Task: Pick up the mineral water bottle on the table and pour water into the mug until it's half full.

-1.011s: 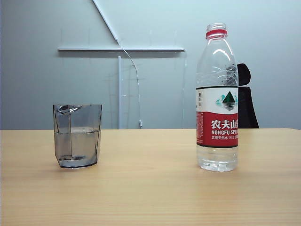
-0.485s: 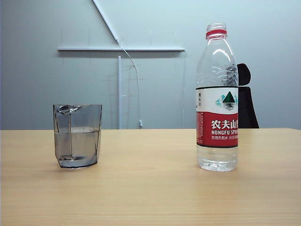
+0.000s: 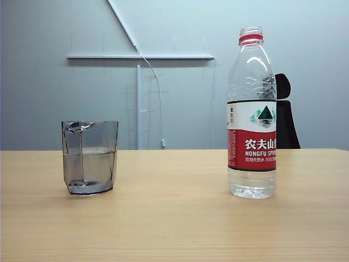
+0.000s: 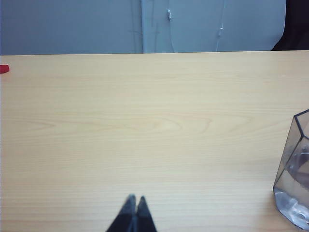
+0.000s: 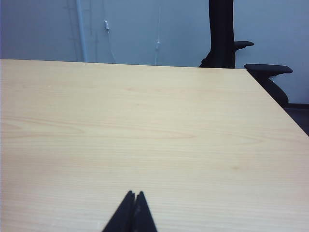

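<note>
The mineral water bottle (image 3: pixel 252 114) stands upright and uncapped on the right of the table (image 3: pixel 174 218), red neck ring and red-and-white label facing me. The smoky-grey faceted mug (image 3: pixel 90 157) stands at the left with water (image 3: pixel 89 164) up to about half its height. No arm shows in the exterior view. My left gripper (image 4: pixel 135 199) is shut and empty above bare wood, with the mug (image 4: pixel 294 174) off to one side. My right gripper (image 5: pixel 134 194) is shut and empty over bare tabletop; the bottle does not appear in its view.
A small red cap (image 4: pixel 4 69) lies on the wood near the table's far edge in the left wrist view. A black office chair (image 5: pixel 227 34) stands behind the table's far right corner. A grey wall with white rails backs the scene.
</note>
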You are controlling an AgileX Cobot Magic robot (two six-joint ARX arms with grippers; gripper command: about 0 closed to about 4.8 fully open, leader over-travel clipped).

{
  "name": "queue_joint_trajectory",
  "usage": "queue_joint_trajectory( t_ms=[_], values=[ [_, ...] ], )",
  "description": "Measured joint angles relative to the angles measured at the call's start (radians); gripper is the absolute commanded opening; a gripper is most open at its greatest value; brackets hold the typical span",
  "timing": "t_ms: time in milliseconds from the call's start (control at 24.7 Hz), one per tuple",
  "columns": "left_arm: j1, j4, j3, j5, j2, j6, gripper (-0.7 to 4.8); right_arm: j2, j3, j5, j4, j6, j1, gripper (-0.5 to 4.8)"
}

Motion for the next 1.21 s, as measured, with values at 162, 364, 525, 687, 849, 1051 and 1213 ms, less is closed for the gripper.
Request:
queue_joint_trajectory(
  t_ms=[162,364,525,687,849,1051,1213],
  values=[
    [0.0,0.0,0.0,0.0,0.0,0.0,-0.02,0.0,0.0,0.0,0.0,-0.001,-0.027,-0.09],
    [0.0,0.0,0.0,0.0,0.0,0.0,-0.02,0.0,0.0,0.001,0.0,-0.003,-0.026,-0.08],
    [0.0,0.0,0.0,0.0,0.0,0.0,-0.02,0.0,0.0,0.001,0.0,-0.004,-0.026,-0.08],
    [0.0,0.0,0.0,0.0,0.0,0.0,-0.02,0.0,0.0,0.001,0.0,-0.003,-0.026,-0.08],
    [0.0,0.0,0.0,0.0,0.0,0.0,-0.02,0.0,0.0,0.001,0.0,-0.004,-0.026,-0.08],
    [0.0,0.0,0.0,0.0,0.0,0.0,-0.02,0.0,0.0,0.001,0.0,-0.004,-0.026,-0.08],
    [0.0,0.0,0.0,0.0,0.0,0.0,-0.02,0.0,0.0,0.001,0.0,-0.004,-0.026,-0.08]
  ],
)
